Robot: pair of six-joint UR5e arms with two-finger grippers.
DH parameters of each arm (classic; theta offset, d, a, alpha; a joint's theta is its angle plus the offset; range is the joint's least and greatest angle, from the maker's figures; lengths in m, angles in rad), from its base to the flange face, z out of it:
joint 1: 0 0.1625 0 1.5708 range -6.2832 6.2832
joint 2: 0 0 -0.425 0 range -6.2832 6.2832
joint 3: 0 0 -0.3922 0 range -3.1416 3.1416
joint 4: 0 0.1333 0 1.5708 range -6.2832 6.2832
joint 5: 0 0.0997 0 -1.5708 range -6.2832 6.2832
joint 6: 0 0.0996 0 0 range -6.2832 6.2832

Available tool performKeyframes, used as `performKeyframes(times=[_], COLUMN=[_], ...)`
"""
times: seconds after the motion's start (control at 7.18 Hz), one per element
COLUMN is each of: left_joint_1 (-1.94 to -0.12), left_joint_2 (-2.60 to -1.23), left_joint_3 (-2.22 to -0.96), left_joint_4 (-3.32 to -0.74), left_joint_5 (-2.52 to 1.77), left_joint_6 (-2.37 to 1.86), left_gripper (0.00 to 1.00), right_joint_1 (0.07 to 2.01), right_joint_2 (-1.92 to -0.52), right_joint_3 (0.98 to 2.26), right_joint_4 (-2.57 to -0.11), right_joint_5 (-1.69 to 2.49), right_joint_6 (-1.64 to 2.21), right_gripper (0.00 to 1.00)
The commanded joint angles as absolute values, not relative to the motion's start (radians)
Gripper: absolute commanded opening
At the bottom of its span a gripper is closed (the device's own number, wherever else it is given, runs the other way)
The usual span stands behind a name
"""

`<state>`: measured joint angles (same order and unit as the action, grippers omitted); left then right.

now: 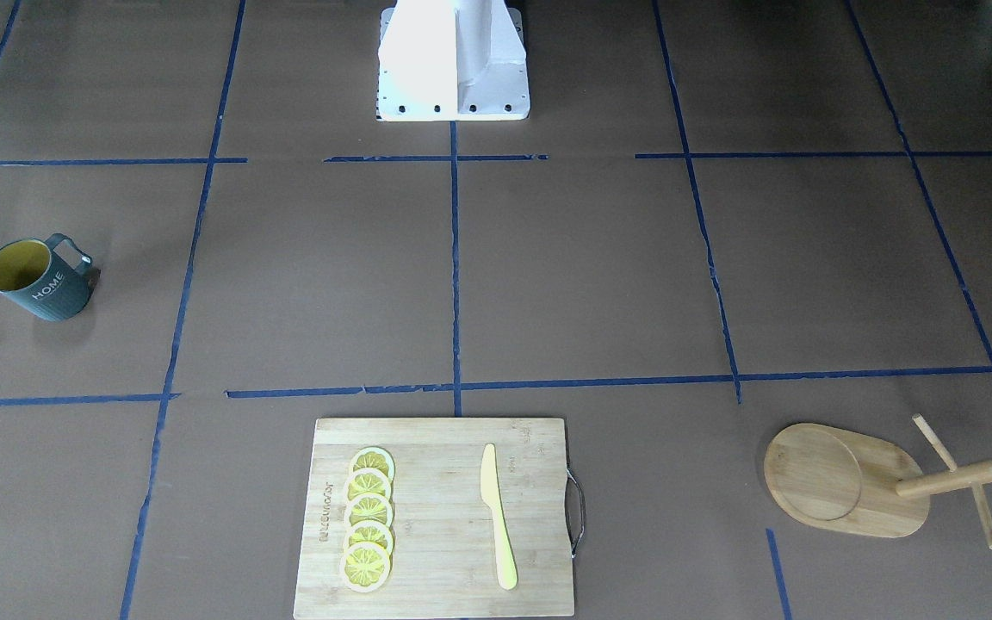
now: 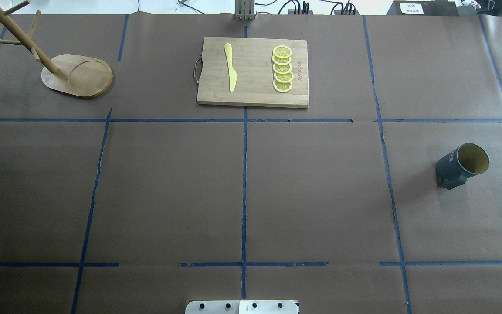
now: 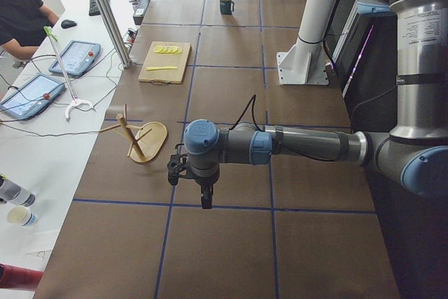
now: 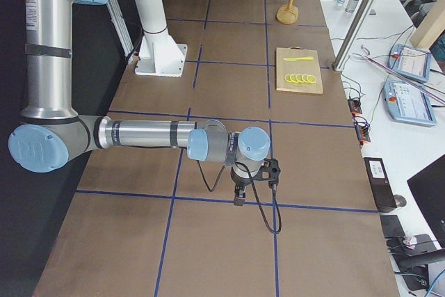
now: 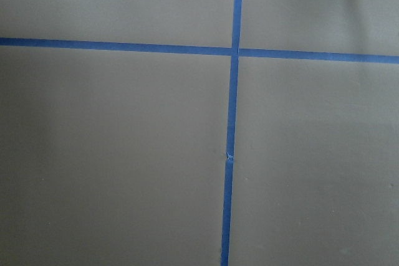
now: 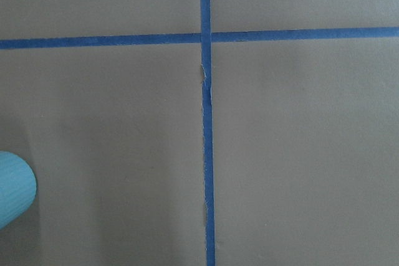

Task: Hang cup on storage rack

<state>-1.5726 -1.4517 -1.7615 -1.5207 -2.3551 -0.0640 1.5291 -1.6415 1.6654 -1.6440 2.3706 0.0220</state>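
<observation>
The cup [image 1: 40, 280] is a dark blue-grey mug with a yellow inside and "HOME" lettering. It stands upright on the robot's right side of the table, also in the overhead view [image 2: 462, 165] and far off in the exterior left view [image 3: 226, 4]. The storage rack [image 1: 840, 482] is a bamboo stand with an oval base, post and pegs at the far left corner [image 2: 79, 78]. My left gripper [image 3: 203, 197] and right gripper [image 4: 238, 196] hang over bare table, the right one near the cup. They show only in the side views, so I cannot tell if they are open or shut.
A bamboo cutting board [image 1: 436, 517] with lemon slices [image 1: 368, 517] and a yellow knife [image 1: 496, 517] lies at the far middle. The white robot base [image 1: 453, 60] stands at the near edge. An operator [image 3: 21, 12] sits at a side desk with tablets.
</observation>
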Motion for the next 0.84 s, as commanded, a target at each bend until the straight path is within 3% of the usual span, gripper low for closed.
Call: performKeyframes(times=[0.0, 0.7], left_joint_1=[-1.572, -1.572], left_joint_2=[-1.441, -1.413], left_joint_3=[-1.772, -1.775], left_joint_4=[-1.525, -1.582], left_joint_5=[-2.379, -2.413], left_joint_6=[-0.057, -0.060], left_gripper=[1.00, 1.00], right_joint_1=[1.514, 1.329], right_joint_2=[-1.638, -1.646], right_joint_3=[1.670, 1.697], right_joint_4=[-1.634, -1.358], right_joint_5=[2.460, 2.450], right_joint_6=[0.020, 0.334], right_gripper=[1.00, 0.99])
